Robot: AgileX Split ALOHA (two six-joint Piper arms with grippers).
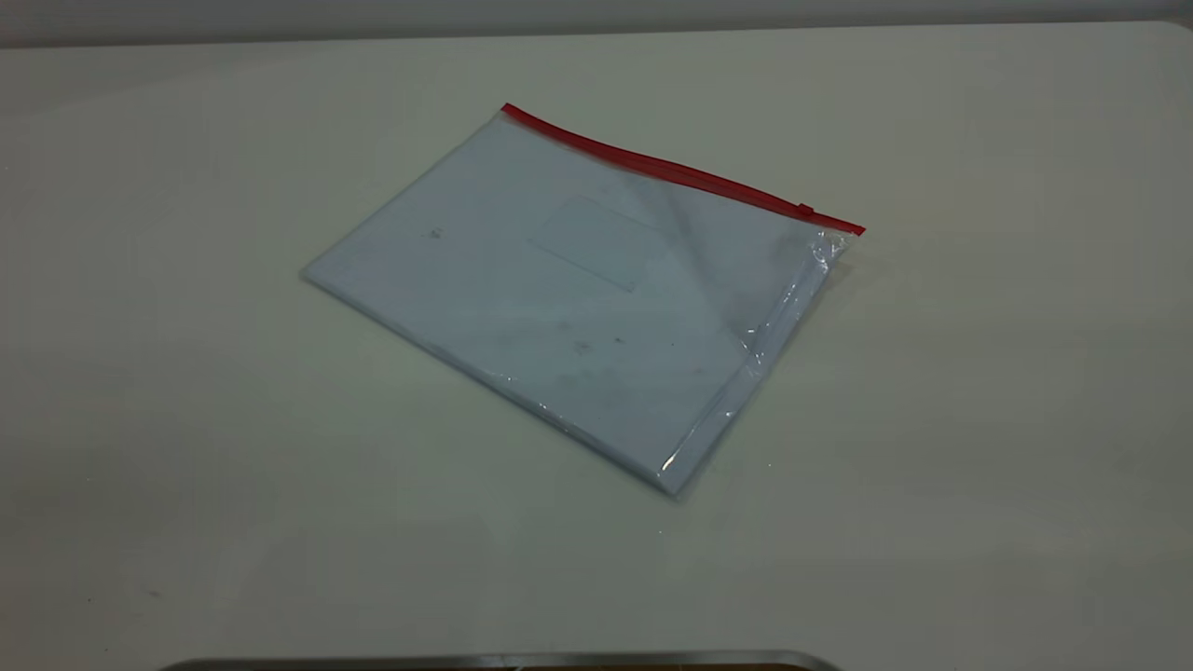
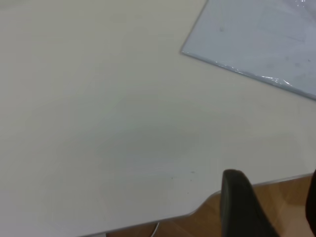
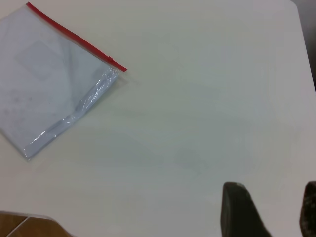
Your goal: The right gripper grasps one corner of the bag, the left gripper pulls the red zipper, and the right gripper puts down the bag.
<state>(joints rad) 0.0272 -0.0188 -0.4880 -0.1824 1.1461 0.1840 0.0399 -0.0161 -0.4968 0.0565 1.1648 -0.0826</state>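
Note:
The bag [image 1: 559, 298] lies flat on the white table, a clear pouch with white-bluish paper inside and a small clear pocket [image 1: 596, 242]. The red zipper [image 1: 671, 170] runs along its far long edge, with the slider tab [image 1: 805, 209] near the right end. The crinkled corner of the bag [image 1: 829, 242] is just below that end. The bag also shows in the right wrist view [image 3: 44, 84] and the left wrist view [image 2: 256, 34]. My right gripper [image 3: 271, 186] is open, empty and well apart from the bag. My left gripper [image 2: 274, 177] is open and empty near the table's edge. Neither gripper shows in the exterior view.
The white table [image 1: 932, 466] spreads wide around the bag. Its rounded edge [image 2: 207, 202] borders a wooden floor [image 2: 207, 222] by my left gripper. A dark metallic rim [image 1: 503, 662] sits at the bottom of the exterior view.

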